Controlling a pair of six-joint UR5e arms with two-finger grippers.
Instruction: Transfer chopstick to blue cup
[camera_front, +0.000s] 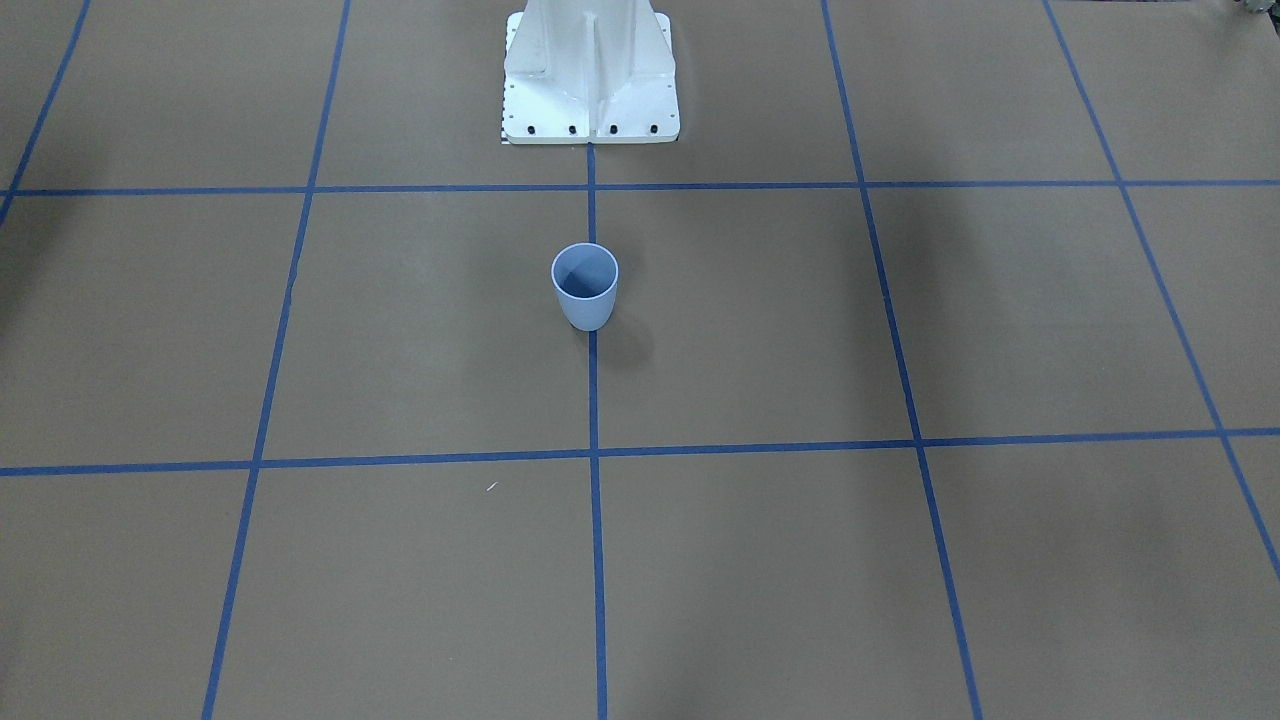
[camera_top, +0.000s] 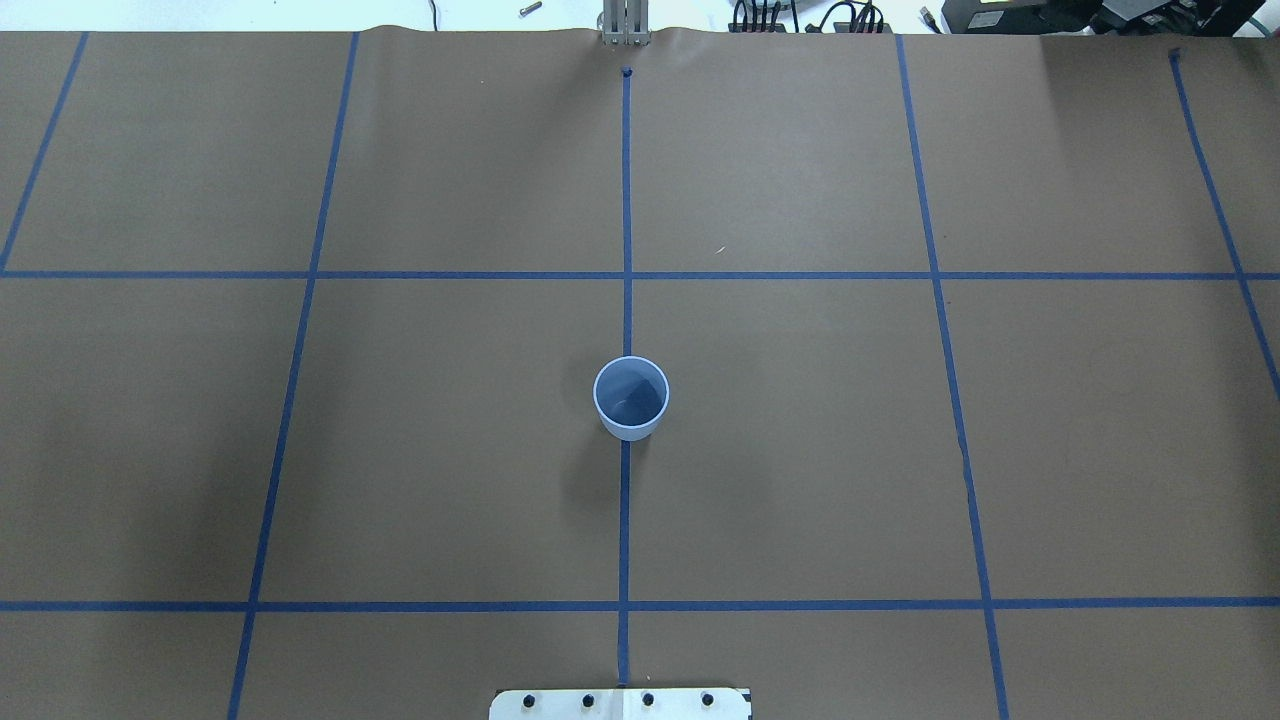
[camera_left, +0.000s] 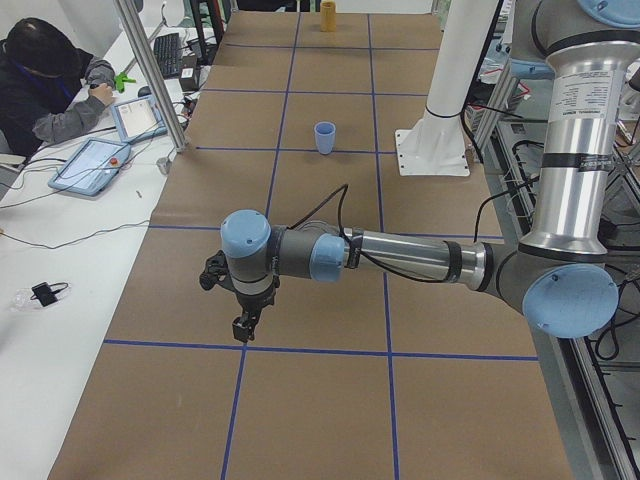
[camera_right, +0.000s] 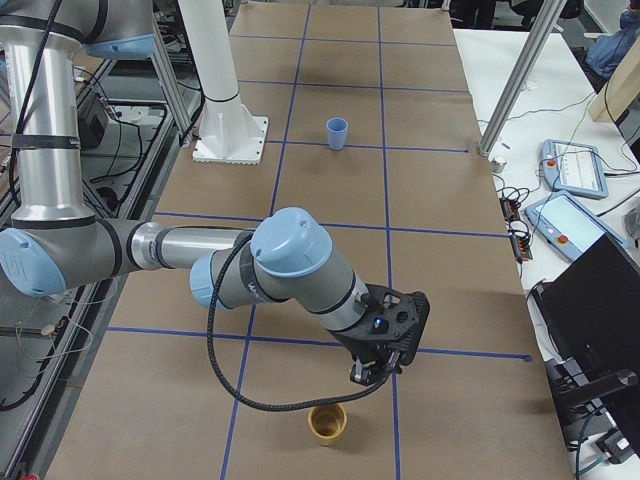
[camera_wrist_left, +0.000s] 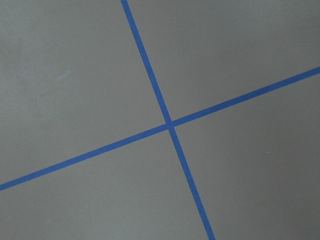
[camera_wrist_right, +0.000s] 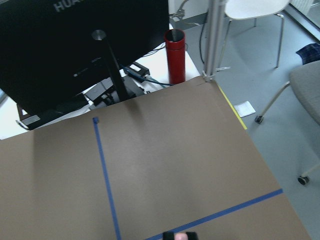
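Note:
The blue cup (camera_front: 585, 285) (camera_top: 631, 397) stands upright on the table's centre line, near the robot base, and nothing shows inside it. It is also small and far off in the side views (camera_left: 325, 137) (camera_right: 338, 133). My right gripper (camera_right: 368, 372) hangs over the table's right end, far from the cup. In the right wrist view its fingertips (camera_wrist_right: 172, 235) sit close together at the bottom edge with a small salmon-pink end of the chopstick (camera_wrist_right: 182, 237) between them. My left gripper (camera_left: 243, 328) hovers low over a tape crossing at the left end; I cannot tell whether it is open or shut.
A yellow cup (camera_right: 327, 422) stands just below and in front of my right gripper. The white robot base (camera_front: 590, 80) is behind the blue cup. A black monitor (camera_wrist_right: 75, 45), a red bottle (camera_wrist_right: 175, 56) and a metal post (camera_wrist_right: 215, 35) line the right end. A seated person (camera_left: 50, 80) works beside the table.

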